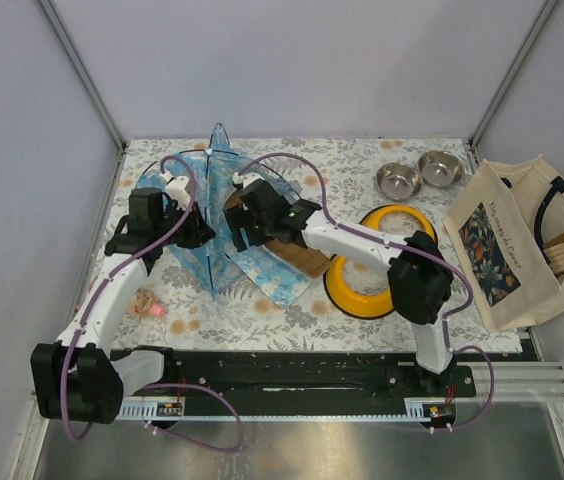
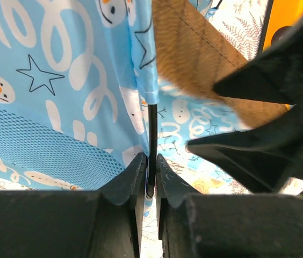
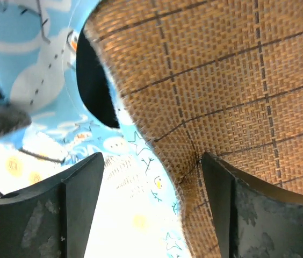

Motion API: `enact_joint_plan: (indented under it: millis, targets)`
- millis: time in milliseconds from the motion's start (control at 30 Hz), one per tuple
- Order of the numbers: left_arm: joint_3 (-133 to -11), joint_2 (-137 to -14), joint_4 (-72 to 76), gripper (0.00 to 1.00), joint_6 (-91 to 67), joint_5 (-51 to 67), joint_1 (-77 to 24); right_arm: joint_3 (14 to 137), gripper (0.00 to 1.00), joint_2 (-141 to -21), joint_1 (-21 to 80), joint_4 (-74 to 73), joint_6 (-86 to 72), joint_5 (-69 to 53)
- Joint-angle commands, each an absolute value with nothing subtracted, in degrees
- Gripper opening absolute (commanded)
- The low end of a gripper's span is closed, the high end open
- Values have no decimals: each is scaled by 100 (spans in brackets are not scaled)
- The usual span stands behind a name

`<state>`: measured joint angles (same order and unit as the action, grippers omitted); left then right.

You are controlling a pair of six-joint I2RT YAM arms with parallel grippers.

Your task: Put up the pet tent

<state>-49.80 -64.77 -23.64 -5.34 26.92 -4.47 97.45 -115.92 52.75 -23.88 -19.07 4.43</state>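
Blue snowman fabric was only half up at this point, so I'd have called you partway through, not close to done. The pet tent (image 1: 224,215) sat just left of the yellow ring (image 1: 352,296). One pointed peak stood on the side away from the arm bases, but the rest of the panels sagged or lay spread flat on the cloth. No arched doorway showed in any view.

Your left gripper (image 2: 151,161) was on the side of the tent away from the ring, clenched tight on a thin black pole (image 2: 152,134) right where it came out of its fabric sleeve. Your right gripper (image 3: 151,161) was over the tent's ring-side half with its jaws spread wide and nothing pinched. A brown woven panel (image 3: 221,80) filled the space just past them (part of the tent or a separate mat, I couldn't tell).

Judging from that, you had yet to flex the poles so the walls stood up, and to open the shape out properly.
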Motion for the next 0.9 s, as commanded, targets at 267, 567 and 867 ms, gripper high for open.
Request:
enact_joint_plan:
  millis: [267, 567, 867]
  targets:
    - [-4492, -6153, -1574, 48, -1379, 2268, -475, 7983, 99, -9211, 5229, -2953, -757, 1264]
    - [-4579, -6108, -1503, 46, -1433, 2662, -475, 6996, 70, -9175, 5212, -2479, -202, 1636]
    - [-4667, -6372, -1600, 0, -1152, 3295, -492, 8215, 0, -10115, 5238, -2557, -483, 765]
